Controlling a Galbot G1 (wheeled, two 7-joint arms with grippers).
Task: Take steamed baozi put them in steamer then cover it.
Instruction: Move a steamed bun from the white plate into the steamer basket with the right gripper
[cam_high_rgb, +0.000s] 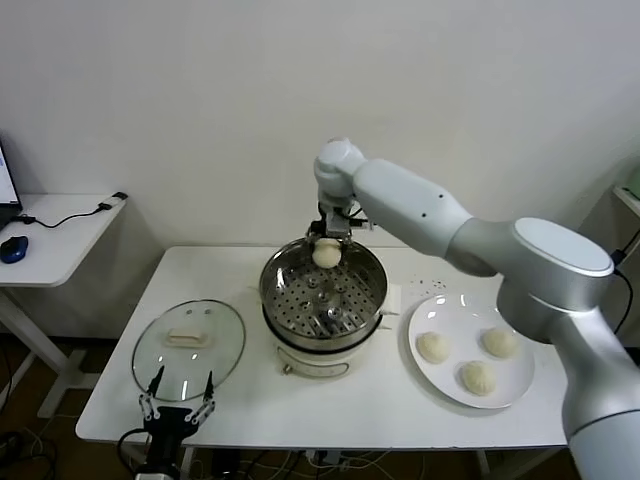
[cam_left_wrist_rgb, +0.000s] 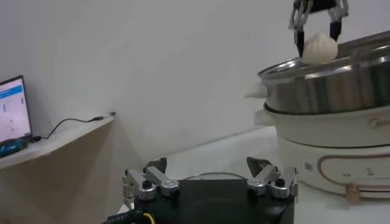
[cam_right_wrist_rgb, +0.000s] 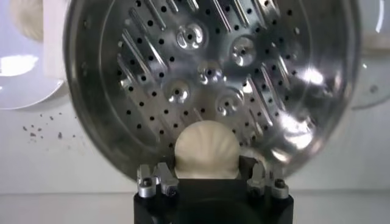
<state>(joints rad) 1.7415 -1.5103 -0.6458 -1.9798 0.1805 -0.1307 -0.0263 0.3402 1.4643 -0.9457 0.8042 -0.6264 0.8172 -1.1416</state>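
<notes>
My right gripper (cam_high_rgb: 327, 244) is shut on one cream-white baozi (cam_high_rgb: 327, 253) and holds it above the far rim of the steel steamer (cam_high_rgb: 290, 290). In the right wrist view the baozi (cam_right_wrist_rgb: 206, 150) sits between the fingers over the perforated steamer bottom (cam_right_wrist_rgb: 207, 73), which holds nothing. The left wrist view shows the same bun (cam_left_wrist_rgb: 319, 47) above the steamer rim (cam_left_wrist_rgb: 329, 67). Three more baozi (cam_high_rgb: 434, 347) lie on the white plate (cam_high_rgb: 440, 310) at the right. The glass cover (cam_high_rgb: 188, 348) lies flat on the table at the left. My left gripper (cam_high_rgb: 177, 403) is open just in front of the cover.
The steamer sits on a white electric cooker base (cam_high_rgb: 320, 358) at the table's middle. A side desk (cam_high_rgb: 60, 235) with a blue mouse and cable stands at the left. A white wall closes the back.
</notes>
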